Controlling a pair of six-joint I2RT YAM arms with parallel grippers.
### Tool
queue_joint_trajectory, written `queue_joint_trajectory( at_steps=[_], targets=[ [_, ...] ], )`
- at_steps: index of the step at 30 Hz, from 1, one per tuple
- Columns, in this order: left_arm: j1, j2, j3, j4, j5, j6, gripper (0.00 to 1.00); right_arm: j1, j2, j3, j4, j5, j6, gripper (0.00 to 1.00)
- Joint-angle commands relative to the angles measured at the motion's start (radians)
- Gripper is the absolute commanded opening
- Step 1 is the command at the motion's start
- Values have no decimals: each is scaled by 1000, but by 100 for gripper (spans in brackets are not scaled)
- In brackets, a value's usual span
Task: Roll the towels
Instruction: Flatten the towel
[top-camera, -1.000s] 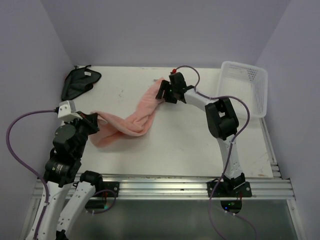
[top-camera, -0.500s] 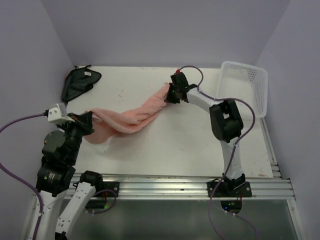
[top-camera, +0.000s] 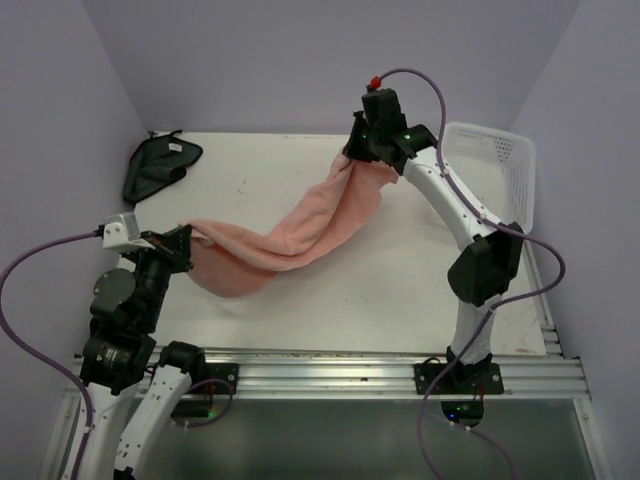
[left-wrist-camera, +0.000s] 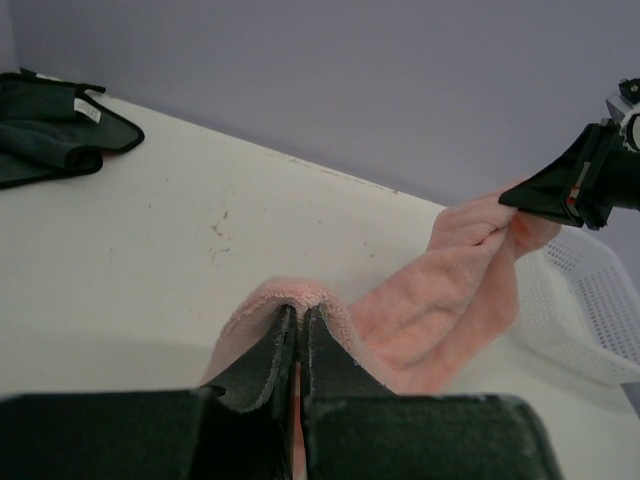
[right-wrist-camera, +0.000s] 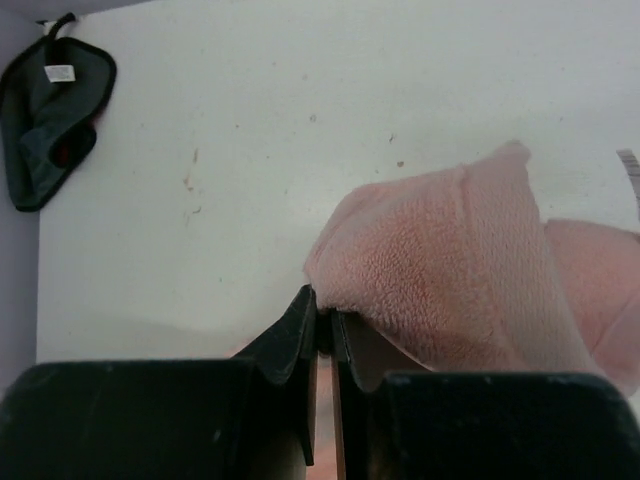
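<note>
left pincer (top-camera: 186, 240) is held high over the near-left of the worktop (top-camera: 400, 290), fingers clamped tight on one end of the salmon-pink towel (top-camera: 300, 228). left wrist view shows the terry edge humped up around the fingertips. from there the towel runs as a long, loosely bunched band diagonally toward far centre, gathered lengthwise, not flat, not rolled. the middle sags low; can't tell how much of it touches the surface. the far end is lifted off the worktop, pinched by the right pincer (top-camera: 357, 155), also closed on the cloth, with a fuzzy fold bulging beside its fingers. dark cloth (top-camera: 160, 166) lies crumpled in the far-left corner, white tag up, a bit of red showing, well apart from both pincers. white basket (top-camera: 500, 180) at the far-right edge.
</note>
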Motion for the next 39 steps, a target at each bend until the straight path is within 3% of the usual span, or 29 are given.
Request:
queue_joint_trajectory(
  at_steps=[1,2,5,7,10,12,18,22,33,39],
  targets=[
    [4,13,-56,71,-4,-5,0,-20,202,118,-170,-47,-40,9],
    [4,16,-63,63,-6,-3,0,-24,237,149,-178,-77,-31,9],
    [4,33,-88,47,-18,-11,0,-46,406,308,-213,-133,-12,32],
    [4,39,-105,39,-15,-17,0,-66,487,373,-204,-189,-3,34],
    [4,43,-123,42,-20,-17,0,-86,501,448,-204,-197,-4,44],
    [4,43,-132,46,-29,-15,0,-100,437,403,-177,-188,-30,50],
    [4,66,-146,60,-33,-6,0,-136,158,18,-42,-127,-87,50],
    [4,88,-131,59,-75,3,0,-155,75,-180,12,-47,-113,49],
    [5,109,-129,65,-81,-14,0,-175,187,-159,33,112,-138,45],
    [4,135,-115,66,-79,3,0,-190,259,-139,66,107,-146,48]
  ],
)
